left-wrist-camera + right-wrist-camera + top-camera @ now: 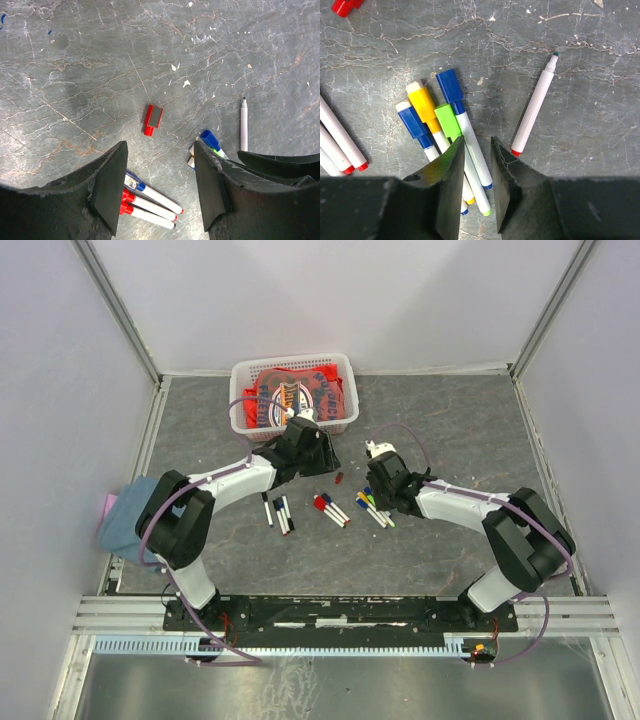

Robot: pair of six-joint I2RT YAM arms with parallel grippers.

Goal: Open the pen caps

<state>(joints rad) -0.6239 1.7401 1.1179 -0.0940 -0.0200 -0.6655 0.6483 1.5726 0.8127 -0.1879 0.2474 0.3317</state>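
Note:
A loose red pen cap (152, 120) lies on the grey table ahead of my left gripper (160, 145), which hangs open over it with nothing between its fingers. Below it lie capped pens, two red and one blue (150, 202). My right gripper (477, 139) hovers over a bundle of capped pens in blue, yellow and green (437, 112). Its jaws stand narrowly open, and the barrel of a blue-capped pen (465, 125) runs into the gap. An uncapped pen (535, 102) lies to its right. From above, both grippers (318, 458) (385, 485) flank the red cap (339, 478).
A white basket (237, 400) holding a red printed bag stands at the back behind the left arm. Black-capped pens (277, 513) lie left of the red ones (331, 508). A blue and pink cloth (118, 517) hangs at the table's left edge.

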